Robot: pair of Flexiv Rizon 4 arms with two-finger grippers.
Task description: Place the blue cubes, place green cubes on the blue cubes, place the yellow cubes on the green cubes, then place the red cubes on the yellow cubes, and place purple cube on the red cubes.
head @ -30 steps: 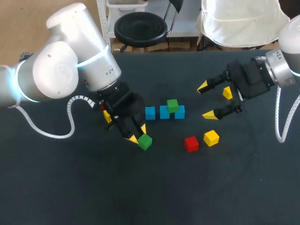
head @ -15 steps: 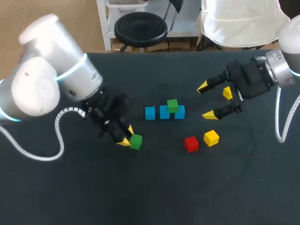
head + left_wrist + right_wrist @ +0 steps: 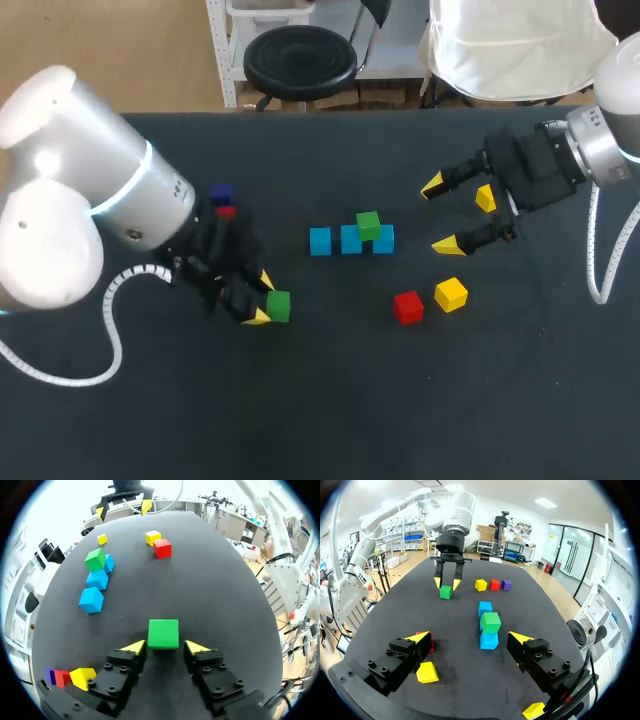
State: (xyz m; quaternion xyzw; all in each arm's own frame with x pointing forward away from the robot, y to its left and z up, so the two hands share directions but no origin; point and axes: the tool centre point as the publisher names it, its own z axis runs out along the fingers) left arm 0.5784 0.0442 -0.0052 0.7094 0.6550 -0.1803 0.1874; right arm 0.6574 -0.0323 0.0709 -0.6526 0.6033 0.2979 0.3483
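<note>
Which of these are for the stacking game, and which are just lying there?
For the job: three blue cubes, green cube on them, second green cube, three yellow cubes, two red cubes, purple cube.
Just there: black table, white cable.

purple cube (image 3: 221, 191), red cube (image 3: 227, 211) partly hidden behind left arm (image 3: 120, 200), head view.

Head cam is looking down on the table (image 3: 330, 420) from high behind. Wrist cams are facing each other across it, left one sitting close over a green cube (image 3: 163, 633). All are sharing the blue cubes (image 3: 320, 241).
</note>
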